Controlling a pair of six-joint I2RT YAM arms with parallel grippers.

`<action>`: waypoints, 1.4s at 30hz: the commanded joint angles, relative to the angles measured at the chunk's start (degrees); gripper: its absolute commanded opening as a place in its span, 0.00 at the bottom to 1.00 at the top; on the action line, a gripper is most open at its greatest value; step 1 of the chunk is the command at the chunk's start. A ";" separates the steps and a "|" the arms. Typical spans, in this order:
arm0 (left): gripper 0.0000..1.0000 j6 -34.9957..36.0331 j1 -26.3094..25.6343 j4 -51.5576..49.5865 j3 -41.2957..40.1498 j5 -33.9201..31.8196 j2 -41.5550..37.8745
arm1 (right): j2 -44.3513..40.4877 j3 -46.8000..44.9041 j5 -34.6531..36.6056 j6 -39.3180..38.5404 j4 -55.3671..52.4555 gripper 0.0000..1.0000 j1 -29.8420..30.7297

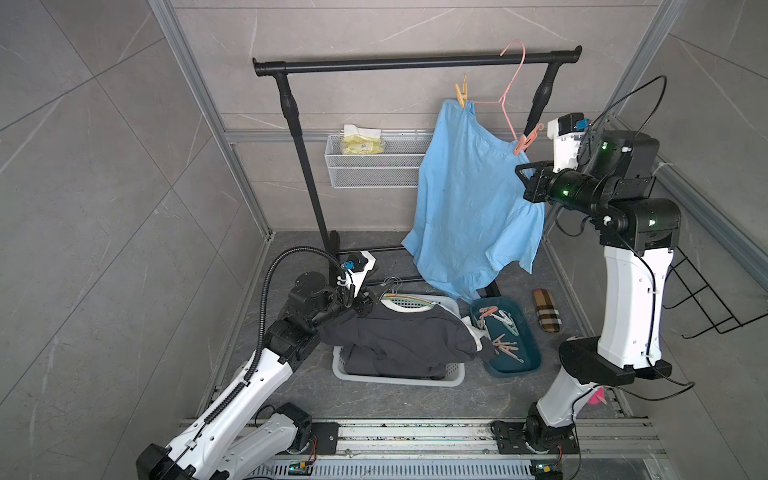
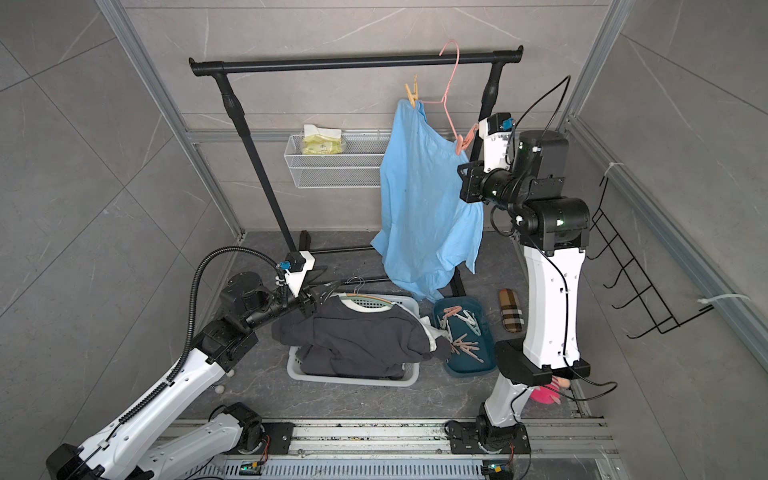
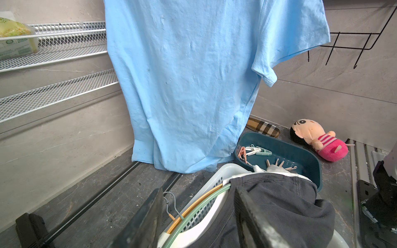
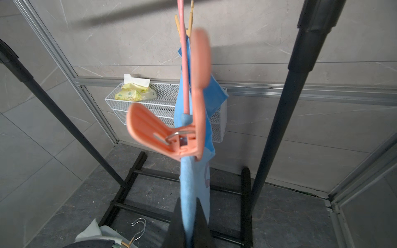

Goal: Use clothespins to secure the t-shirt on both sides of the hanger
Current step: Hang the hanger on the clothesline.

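grey tiled walls (image 1: 104,166), dark marbled floor (image 1: 374,399). on the black rack (image 1: 395,64) a pink hanger (image 1: 509,83) carries the blue t-shirt (image 1: 469,199), with a tan clothespin (image 1: 461,93) and a pink clothespin (image 1: 524,143) clipped on. right gripper (image 4: 189,206) closed, seemingly pinching the t-shirt under the rack; left gripper (image 3: 198,191) half-spread, empty, above the white basket.

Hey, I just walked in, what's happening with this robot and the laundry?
A light blue t-shirt hangs on a pink wire hanger from the black rail. A tan wooden clothespin pins one shoulder, a pink plastic clothespin the other. The right gripper is shut on the shirt's fabric below the pink one. The left gripper hangs open over a dark garment in a white basket.
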 commanded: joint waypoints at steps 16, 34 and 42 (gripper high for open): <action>0.56 0.44 0.31 1.06 0.14 -0.78 -0.07 | 6.67 4.47 -17.51 9.41 11.42 0.00 -6.73; 0.56 0.88 0.31 0.43 0.46 -0.81 0.01 | 5.58 1.82 -21.60 10.64 5.82 0.00 -9.39; 0.56 1.12 0.31 0.09 0.48 -1.15 0.28 | 5.67 2.89 -20.80 9.28 1.91 0.07 -10.93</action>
